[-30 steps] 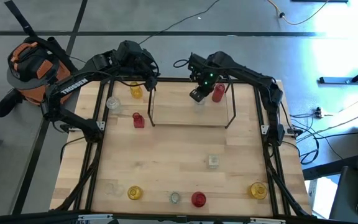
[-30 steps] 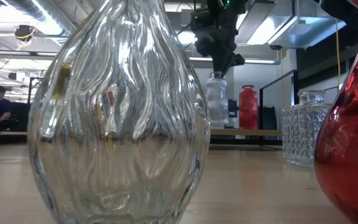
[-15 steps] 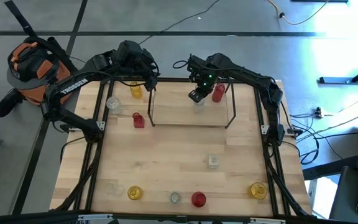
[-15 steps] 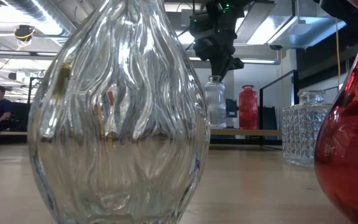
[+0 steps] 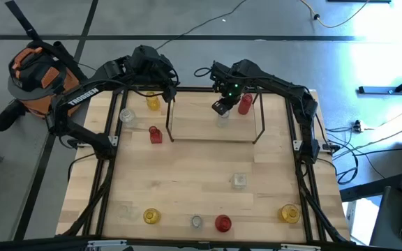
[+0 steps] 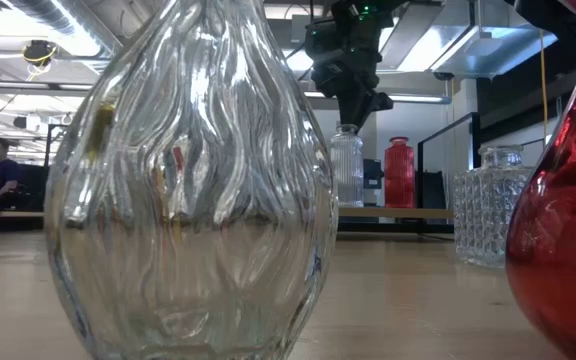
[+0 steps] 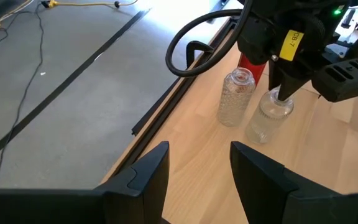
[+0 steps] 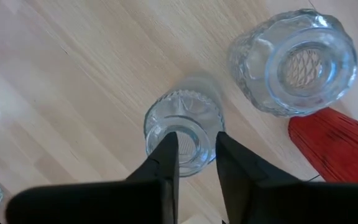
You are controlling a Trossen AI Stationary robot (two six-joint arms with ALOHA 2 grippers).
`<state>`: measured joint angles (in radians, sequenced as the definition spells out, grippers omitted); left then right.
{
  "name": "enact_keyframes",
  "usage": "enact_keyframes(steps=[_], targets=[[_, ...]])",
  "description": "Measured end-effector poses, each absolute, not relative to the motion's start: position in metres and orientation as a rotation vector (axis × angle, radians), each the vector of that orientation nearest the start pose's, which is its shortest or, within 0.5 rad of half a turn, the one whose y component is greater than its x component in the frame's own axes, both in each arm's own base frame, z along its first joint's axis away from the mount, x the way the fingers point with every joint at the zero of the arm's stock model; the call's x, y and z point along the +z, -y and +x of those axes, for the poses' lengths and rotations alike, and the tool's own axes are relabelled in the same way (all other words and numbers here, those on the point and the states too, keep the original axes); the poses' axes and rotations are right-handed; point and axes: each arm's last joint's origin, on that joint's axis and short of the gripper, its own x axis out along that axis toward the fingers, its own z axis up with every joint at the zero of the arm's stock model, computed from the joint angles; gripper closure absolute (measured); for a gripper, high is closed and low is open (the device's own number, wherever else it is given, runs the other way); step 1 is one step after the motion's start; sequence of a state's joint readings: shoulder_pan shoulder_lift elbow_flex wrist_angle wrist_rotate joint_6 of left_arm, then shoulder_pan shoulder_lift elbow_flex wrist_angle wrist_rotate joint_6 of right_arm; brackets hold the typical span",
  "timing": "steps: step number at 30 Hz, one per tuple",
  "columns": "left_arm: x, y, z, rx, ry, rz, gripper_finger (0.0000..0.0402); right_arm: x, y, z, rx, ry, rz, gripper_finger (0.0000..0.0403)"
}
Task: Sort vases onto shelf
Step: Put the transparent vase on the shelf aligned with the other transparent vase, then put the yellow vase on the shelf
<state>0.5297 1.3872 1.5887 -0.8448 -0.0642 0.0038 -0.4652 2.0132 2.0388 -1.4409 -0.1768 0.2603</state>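
My right gripper (image 5: 220, 109) hangs over the shelf (image 5: 201, 127), the light-wood board in a black wire frame. It points down and is opening over a clear ribbed vase (image 8: 182, 127), which stands upright on the board (image 6: 346, 165). Beside it on the shelf stand a second clear vase (image 8: 294, 62) and a red vase (image 5: 245, 104). My left gripper (image 7: 197, 168) is open and waits at the table's far left corner, holding nothing. In the low view the right gripper (image 6: 358, 105) sits on the vase's mouth. My right gripper is at the rim of the clear vase's mouth (image 8: 215, 124), coming from above and pointing down. One finger (image 8: 168, 149) is inside the mouth and the other (image 8: 225, 152) outside the wall. The vase is upright with its base on the shelf board.
Left of the shelf stand a yellow vase (image 5: 152, 102), a clear vase (image 5: 126, 116) and a red vase (image 5: 155, 134). A cut-glass jar (image 5: 239, 181) stands mid-table. Along the near edge are yellow (image 5: 151, 216), clear (image 5: 196, 222), red (image 5: 222, 223) and yellow (image 5: 289, 213) vases.
My right gripper has edged slightly toward the table's left over the shelf, opening at the clear vase's mouth.
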Motion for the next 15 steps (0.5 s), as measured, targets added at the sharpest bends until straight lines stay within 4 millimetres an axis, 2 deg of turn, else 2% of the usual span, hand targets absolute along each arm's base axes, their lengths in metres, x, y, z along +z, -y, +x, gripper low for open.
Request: enact_keyframes(steps=[4,11,15], targets=[[0.413,-0.142,0.238,0.568,-0.635,-0.150,0.0239,0.317,0.170,0.350,-0.415,-1.319,0.663,0.0321],[0.413,-0.142,0.238,0.567,-0.635,-0.151,0.0239,0.343,0.161,0.333,-0.408,-1.266,0.655,0.0319],[0.413,-0.142,0.238,0.566,-0.635,-0.150,0.0239,0.368,0.140,0.315,-0.338,-1.257,0.653,0.0319]])
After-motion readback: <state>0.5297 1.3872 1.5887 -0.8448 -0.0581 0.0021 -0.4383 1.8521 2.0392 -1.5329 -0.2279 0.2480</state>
